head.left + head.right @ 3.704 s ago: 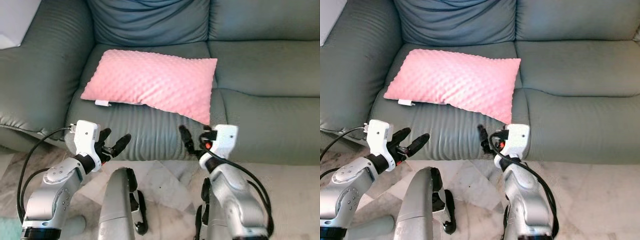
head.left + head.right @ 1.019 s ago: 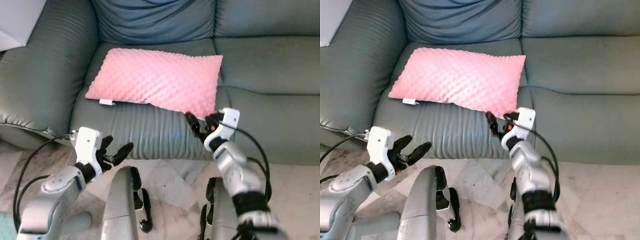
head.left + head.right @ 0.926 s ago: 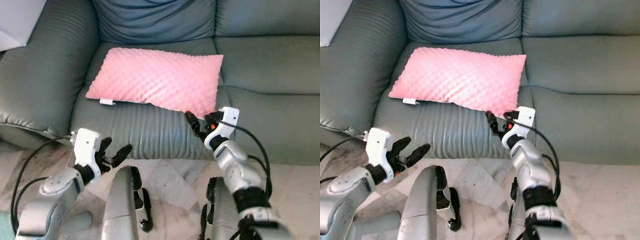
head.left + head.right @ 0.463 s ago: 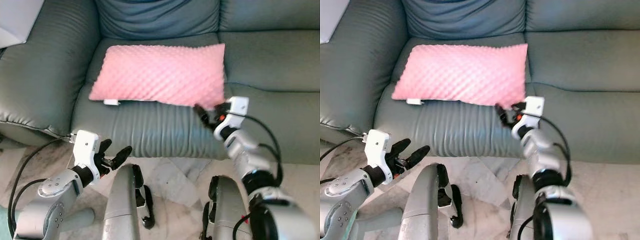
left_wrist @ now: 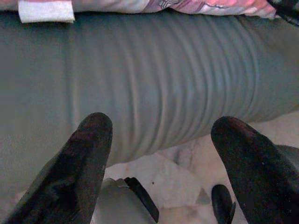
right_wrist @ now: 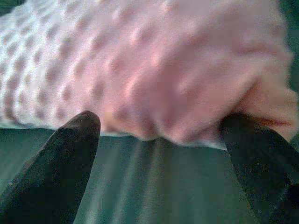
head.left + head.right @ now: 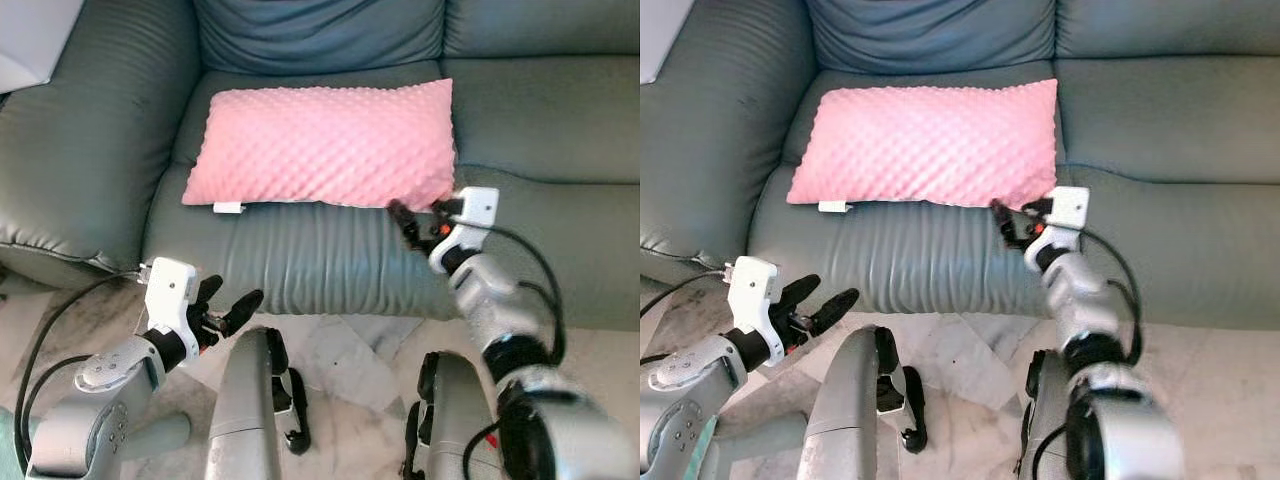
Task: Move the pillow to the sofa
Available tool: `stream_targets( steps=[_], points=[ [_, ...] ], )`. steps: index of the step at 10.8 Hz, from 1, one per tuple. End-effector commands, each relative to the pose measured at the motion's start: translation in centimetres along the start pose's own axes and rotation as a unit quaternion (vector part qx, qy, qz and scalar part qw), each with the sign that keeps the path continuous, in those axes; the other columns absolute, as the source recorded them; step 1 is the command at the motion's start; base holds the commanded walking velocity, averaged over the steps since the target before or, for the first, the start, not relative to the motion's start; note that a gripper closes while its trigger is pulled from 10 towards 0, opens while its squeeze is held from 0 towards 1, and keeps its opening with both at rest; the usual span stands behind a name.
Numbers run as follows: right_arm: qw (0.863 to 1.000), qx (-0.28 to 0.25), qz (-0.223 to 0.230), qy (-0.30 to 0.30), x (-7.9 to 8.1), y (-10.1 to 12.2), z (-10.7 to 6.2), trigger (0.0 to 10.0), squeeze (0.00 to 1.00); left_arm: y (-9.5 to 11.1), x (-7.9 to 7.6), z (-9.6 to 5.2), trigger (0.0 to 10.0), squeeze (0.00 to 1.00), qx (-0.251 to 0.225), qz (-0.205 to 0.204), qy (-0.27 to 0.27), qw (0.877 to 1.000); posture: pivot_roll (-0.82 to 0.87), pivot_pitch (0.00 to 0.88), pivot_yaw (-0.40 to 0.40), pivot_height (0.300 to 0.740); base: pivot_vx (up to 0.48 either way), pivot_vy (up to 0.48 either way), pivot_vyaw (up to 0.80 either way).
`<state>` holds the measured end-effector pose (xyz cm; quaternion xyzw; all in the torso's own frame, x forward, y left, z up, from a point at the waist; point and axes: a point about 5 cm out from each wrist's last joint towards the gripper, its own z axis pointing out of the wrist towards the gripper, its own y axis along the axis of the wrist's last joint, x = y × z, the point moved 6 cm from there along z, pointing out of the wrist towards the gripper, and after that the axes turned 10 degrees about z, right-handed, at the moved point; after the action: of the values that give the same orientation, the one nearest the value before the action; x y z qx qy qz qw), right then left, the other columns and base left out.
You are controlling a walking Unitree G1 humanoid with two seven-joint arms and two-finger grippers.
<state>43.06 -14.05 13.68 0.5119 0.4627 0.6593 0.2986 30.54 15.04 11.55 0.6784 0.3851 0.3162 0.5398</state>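
Pink pillow [image 7: 325, 145] of soft, bumpy, dotted plush cloth. Grey-green sofa [image 7: 90, 150] looks like smooth leather with a faint sheen, ribbed along the seat front. Floor [image 7: 345, 345] is polished, marble-like tile.

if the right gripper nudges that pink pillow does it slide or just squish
Probably squish first: the pillow looks plump and soft, its corner bulging by the open right gripper. It likely sags if lifted by one corner. Its bumpy fabric may grip the ribbed sofa seat, so expect bunching before sliding.

Pink pillow [image 7: 325, 145] on grey-green sofa [image 7: 300, 255]
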Motion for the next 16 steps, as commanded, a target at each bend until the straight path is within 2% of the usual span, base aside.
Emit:
stream_targets(
  steps=[1, 3, 7, 9, 10, 12, 13, 16],
  points=[
    [1.0, -0.009, 0.015, 0.004, 0.6, -0.8, -0.7, 10.0, 0.0, -0.9, 0.7, -0.5, 10.0, 0.0, 0.016, -0.002, 0.015, 1.0, 0.07, 0.371, 0.133, 0.599, 0.0, 0.0, 0.0],
    [0.999, -0.038, 0.011, 0.003, 1.8, -0.3, -1.6, 10.0, 0.0, -0.7, 0.4, 0.0, 10.0, 0.0, 0.011, -0.004, 0.011, 1.0, 0.05, 0.358, 0.129, 0.599, 0.0, 0.0, 0.0],
    [0.997, -0.064, -0.024, -0.033, 2.1, 0.6, -4.3, 10.0, 0.0, -0.5, 0.2, 1.0, 10.0, 0.0, 0.003, -0.007, 0.004, 1.0, 0.02, 0.331, 0.118, 0.599, 0.0, 0.0, 0.0],
    [0.994, -0.07, -0.066, -0.046, 3.5, 0.5, -6.0, 10.0, 0.0, 0.0, -0.1, 1.9, 10.0, 0.0, -0.012, -0.01, 0.0, 1.0, 0.0, 0.308, 0.103, 0.599, 0.0, 0.0, 0.0],
    [0.99, -0.088, -0.099, -0.055, 4.3, 1.0, -6.7, 10.0, 0.0, 1.2, 0.3, 2.5, 10.0, 0.0, -0.042, -0.007, 0.017, 0.999, -0.02, 0.29, 0.093, 0.599, 0.0, 0.0, 0.0],
    [0.985, -0.102, -0.13, -0.049, 5.7, 2.0, -6.9, 10.0, 0.0, 2.5, 1.0, 3.4, 10.0, 0.0, -0.069, -0.001, 0.043, 0.997, -0.04, 0.258, 0.085, 0.599, 0.0, 0.0, 0.0],
    [0.983, -0.113, -0.134, -0.053, 5.9, 2.7, -7.0, 10.0, 0.0, 2.8, 1.2, 3.7, 10.0, 0.0, -0.076, 0.0, 0.047, 0.996, -0.05, 0.25, 0.083, 0.599, 0.0, 0.0, 0.0],
    [0.978, -0.138, -0.119, -0.097, 4.5, 4.3, -7.4, 10.0, 0.0, 4.1, 1.9, 4.5, 10.0, 0.0, -0.103, 0.002, 0.066, 0.992, -0.07, 0.216, 0.079, 0.599, 0.0, 0.0, 0.0]
  ],
)
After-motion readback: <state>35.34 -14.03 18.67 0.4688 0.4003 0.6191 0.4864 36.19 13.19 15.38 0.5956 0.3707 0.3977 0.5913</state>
